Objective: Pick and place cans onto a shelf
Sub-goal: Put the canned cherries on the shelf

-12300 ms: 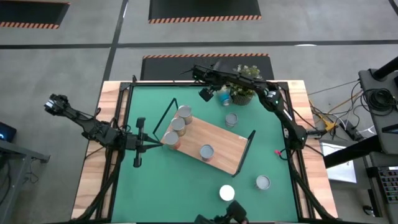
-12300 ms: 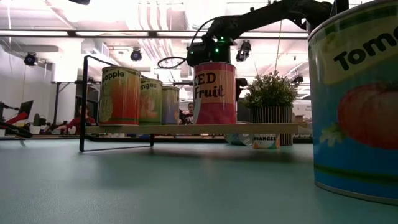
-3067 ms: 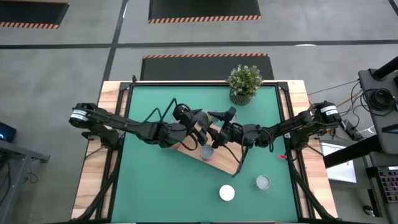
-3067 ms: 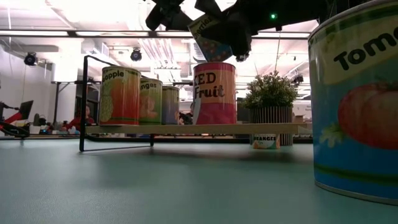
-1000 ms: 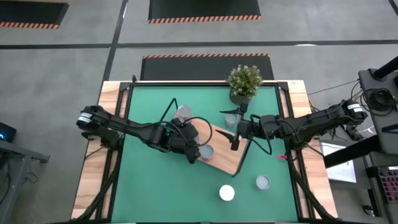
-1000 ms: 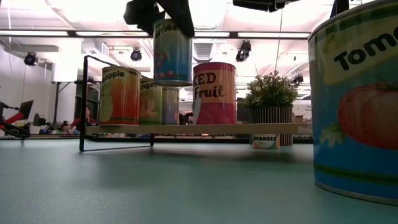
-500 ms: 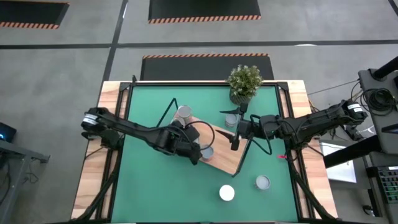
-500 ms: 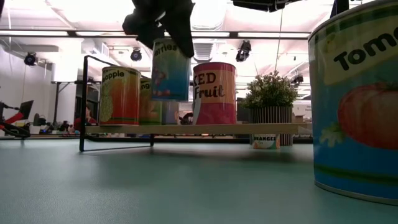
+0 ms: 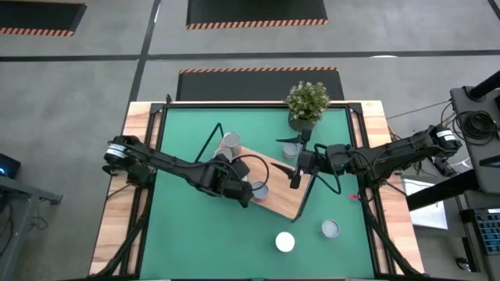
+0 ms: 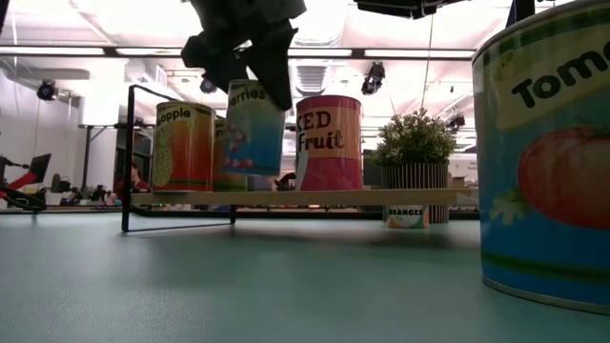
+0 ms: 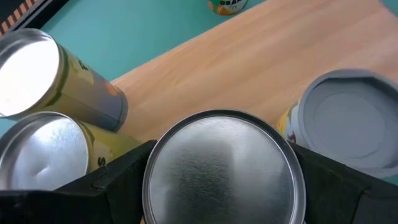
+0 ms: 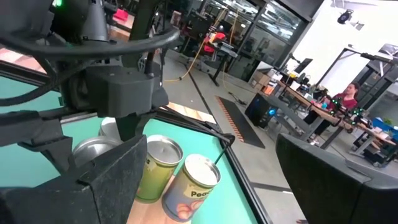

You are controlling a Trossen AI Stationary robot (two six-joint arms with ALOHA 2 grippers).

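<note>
The left tool (image 10: 250,57) grips a blue-labelled metal can with a silvery round top (image 10: 254,129), tilted just above the flat light-wood shelf with black wire end loops (image 9: 283,181), between the yellow-labelled cans (image 11: 46,134) and a pink-labelled can (image 10: 329,143). The right tool (image 9: 294,180) hangs with fingers spread and empty over the shelf's far end. Three loose cans (image 9: 307,235) stand on the green surface (image 9: 195,242).
</note>
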